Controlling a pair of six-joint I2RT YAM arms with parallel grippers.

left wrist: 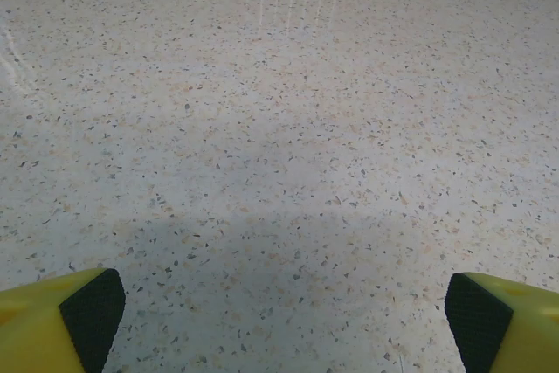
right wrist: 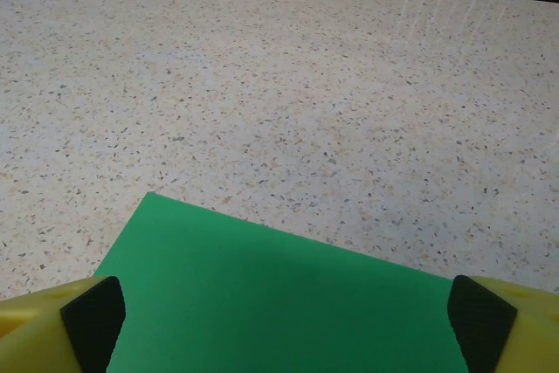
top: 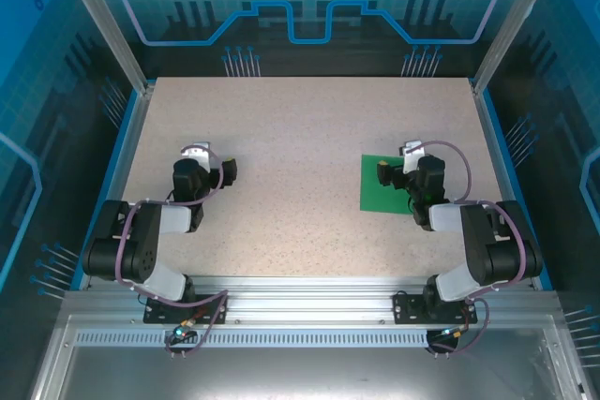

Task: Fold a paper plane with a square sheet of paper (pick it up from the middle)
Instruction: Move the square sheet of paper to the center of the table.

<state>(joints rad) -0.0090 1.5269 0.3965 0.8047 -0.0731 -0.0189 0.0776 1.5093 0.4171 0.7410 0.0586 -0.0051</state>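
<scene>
Lying flat on the speckled table (top: 300, 128), the square sheet of paper (top: 375, 191) has the right gripper (right wrist: 279, 325) over its right side, jaws spread wide and pinching nothing; the left gripper (left wrist: 284, 316), equally spread and empty, hangs well left of the sheet

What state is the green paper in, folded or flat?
Spread flat: the square sheet of paper lies on the table, showing no creases.
</scene>
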